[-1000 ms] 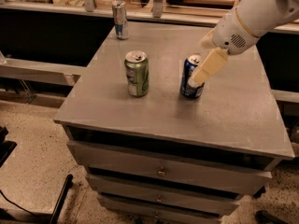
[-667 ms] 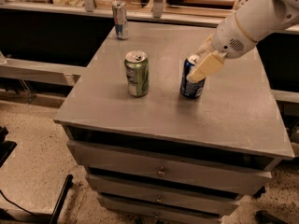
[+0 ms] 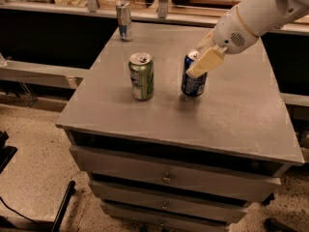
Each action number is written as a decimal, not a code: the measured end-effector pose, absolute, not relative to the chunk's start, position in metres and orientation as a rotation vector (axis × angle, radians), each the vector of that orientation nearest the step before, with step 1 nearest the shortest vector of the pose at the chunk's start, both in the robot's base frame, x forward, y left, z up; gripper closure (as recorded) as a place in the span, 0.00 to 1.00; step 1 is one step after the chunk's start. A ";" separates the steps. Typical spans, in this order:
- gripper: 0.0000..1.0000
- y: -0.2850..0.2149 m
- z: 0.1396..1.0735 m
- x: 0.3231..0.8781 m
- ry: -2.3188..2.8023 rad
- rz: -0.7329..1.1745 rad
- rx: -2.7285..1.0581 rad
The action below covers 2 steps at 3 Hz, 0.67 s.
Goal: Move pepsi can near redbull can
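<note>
Pinching the pepsi can point(image 3: 193, 85) by its top with the gripper point(image 3: 198, 64), near the centre of the table point(image 3: 241, 120). Shifted slightly toward the far-left corner since a moment ago. Well apart from the redbull can point(image 3: 124, 21) at the far edge, so carry judged barely begun.

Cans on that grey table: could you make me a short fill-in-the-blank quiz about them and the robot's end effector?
1. In the camera view, the green can stands to the ____ of the pepsi can.
2. The redbull can stands ____ from the camera than the other two cans.
3. The end effector is at the top of the ____ can.
4. All three cans stand ____ on the table.

Missing words: left; farther; pepsi; upright.
</note>
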<state>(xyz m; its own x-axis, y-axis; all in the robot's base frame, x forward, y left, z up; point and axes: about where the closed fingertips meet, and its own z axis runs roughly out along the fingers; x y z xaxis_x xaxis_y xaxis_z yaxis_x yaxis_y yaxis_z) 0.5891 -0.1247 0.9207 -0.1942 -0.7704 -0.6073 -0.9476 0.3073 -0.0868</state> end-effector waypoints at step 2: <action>1.00 -0.095 0.984 0.641 1.973 0.307 -1.502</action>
<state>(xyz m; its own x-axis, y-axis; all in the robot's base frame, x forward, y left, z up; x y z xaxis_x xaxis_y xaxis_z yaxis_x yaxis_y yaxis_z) 0.6413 -0.0953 0.9843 -0.1498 -0.7813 -0.6059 -0.9283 0.3221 -0.1858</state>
